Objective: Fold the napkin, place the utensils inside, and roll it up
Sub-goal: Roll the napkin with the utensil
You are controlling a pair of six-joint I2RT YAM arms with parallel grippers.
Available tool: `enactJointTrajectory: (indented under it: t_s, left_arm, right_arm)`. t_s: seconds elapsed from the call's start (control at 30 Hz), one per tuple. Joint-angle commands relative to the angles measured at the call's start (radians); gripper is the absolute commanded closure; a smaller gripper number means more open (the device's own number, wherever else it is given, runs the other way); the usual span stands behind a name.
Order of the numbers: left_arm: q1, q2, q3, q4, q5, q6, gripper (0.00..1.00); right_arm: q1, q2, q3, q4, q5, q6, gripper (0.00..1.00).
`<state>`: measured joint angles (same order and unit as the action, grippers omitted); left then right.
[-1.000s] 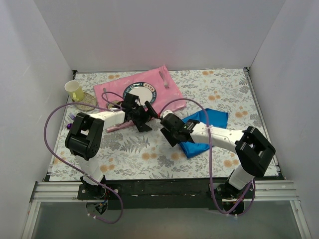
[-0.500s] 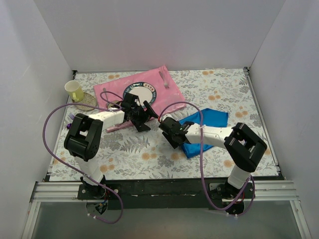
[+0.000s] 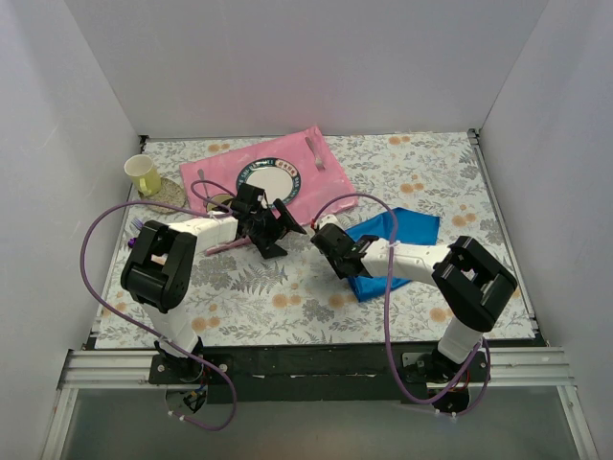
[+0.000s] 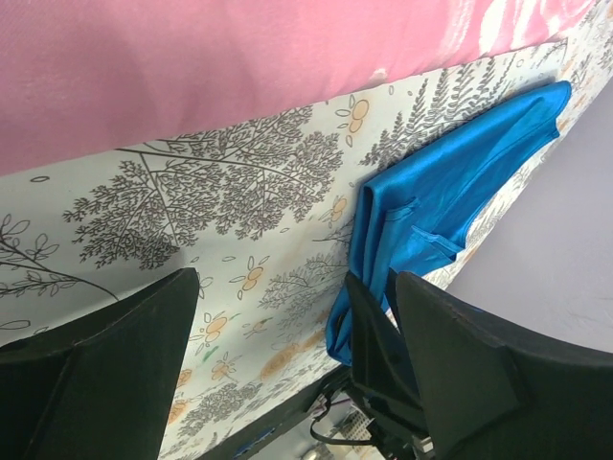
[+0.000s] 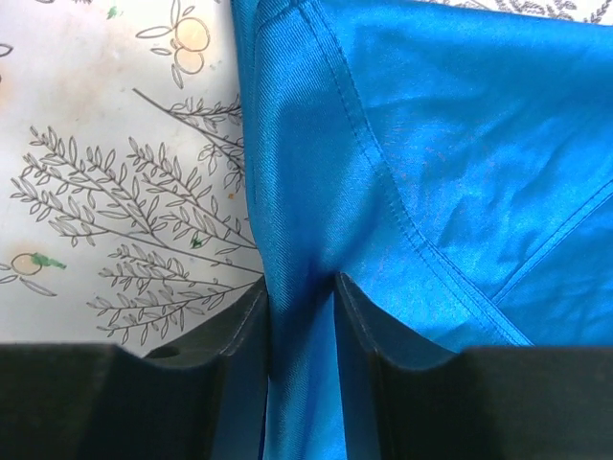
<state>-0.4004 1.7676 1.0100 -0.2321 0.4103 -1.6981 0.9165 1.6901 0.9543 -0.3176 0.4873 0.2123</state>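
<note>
The blue napkin (image 3: 402, 230) lies crumpled on the floral tablecloth at the centre right. It also shows in the left wrist view (image 4: 450, 182). My right gripper (image 3: 342, 255) is shut on a fold at the napkin's left edge (image 5: 450, 144), and the cloth is pinched between its fingers (image 5: 302, 297). My left gripper (image 3: 283, 228) is open and empty just off the near edge of the pink mat (image 3: 273, 172), with bare tablecloth between its fingers (image 4: 292, 287). A small gold round thing (image 3: 215, 201), perhaps the spoon's bowl, sits by the mat's left edge, partly hidden by the left arm.
A yellow cup (image 3: 143, 174) and a glass dish (image 3: 166, 195) stand at the far left. A grey fork (image 3: 314, 149) lies on the pink mat. A pinkish plastic utensil (image 3: 216, 247) lies under the left arm. White walls close in the table on three sides.
My right gripper has shifted slightly right and away, still pinching the napkin's left edge, and its elbow has swung in. My left gripper has turned a little and stays open.
</note>
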Motion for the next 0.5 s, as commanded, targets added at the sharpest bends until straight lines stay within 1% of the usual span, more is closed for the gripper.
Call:
enactJointTrajectory:
  t_s: [0.0,0.07,0.17,0.2,0.33,0.4,0.47]
  left_arm:
    - [0.006,-0.082,-0.014,0.005,0.001,0.005,0.16]
    - [0.008,-0.08,-0.01,0.005,0.01,0.005,0.16]
    - [0.005,-0.077,-0.004,0.007,0.031,0.012,0.16]
    - [0.002,-0.071,-0.004,0.008,0.038,0.012,0.16]
    - [-0.012,-0.056,-0.021,0.028,0.071,-0.005,0.16]
    - [-0.02,-0.048,-0.027,0.059,0.105,-0.018,0.16]
    - [-0.029,-0.048,-0.024,0.069,0.104,-0.028,0.16]
  right_arm:
    - [-0.018,0.022,-0.055,-0.025,-0.047,0.007,0.66]
    - [-0.018,0.026,-0.055,-0.02,-0.059,-0.001,0.68]
    - [-0.019,0.04,-0.057,-0.012,-0.096,-0.007,0.74]
    - [-0.019,0.042,-0.057,-0.005,-0.117,-0.005,0.79]
    - [-0.039,0.049,-0.069,0.017,-0.182,0.001,0.93]
    - [-0.05,0.048,-0.081,0.028,-0.228,0.006,0.95]
    - [-0.071,0.042,-0.1,0.057,-0.268,0.006,0.98]
